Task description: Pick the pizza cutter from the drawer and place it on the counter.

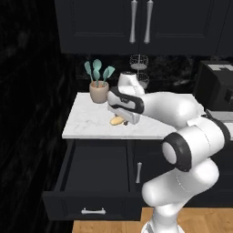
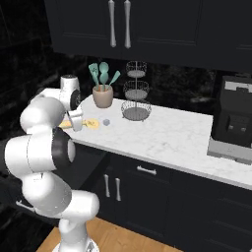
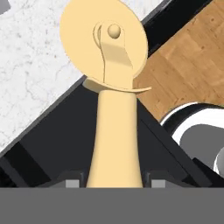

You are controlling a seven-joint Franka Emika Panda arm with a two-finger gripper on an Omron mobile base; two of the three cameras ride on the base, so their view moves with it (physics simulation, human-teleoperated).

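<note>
White marble counter (image 2: 167,133) with grey veining over black cupboards. Small tan-yellow pizza cutter (image 2: 88,124) near the counter's left end, disc toward the room's right; whether it rests on the slab or hangs just above is unclear. Two-finger gripper (image 2: 77,122) closed on its handle. Small grey ball (image 2: 106,121) just beside the disc. Beige pot (image 2: 103,96) of teal utensils (image 2: 102,75) behind. Three-tier wire basket stand (image 2: 136,91) right of the pot.

**Bystander items on and around the worktop**

You have a beige pot (image 2: 103,97) holding teal utensils (image 2: 102,74), a three-tier wire basket stand (image 2: 136,91) just right of it, a small grey ball (image 2: 106,122) in front, a dark appliance (image 2: 236,118) far right, upper cupboard doors (image 2: 118,22) overhead, wooden floor (image 2: 123,236) below.
</note>
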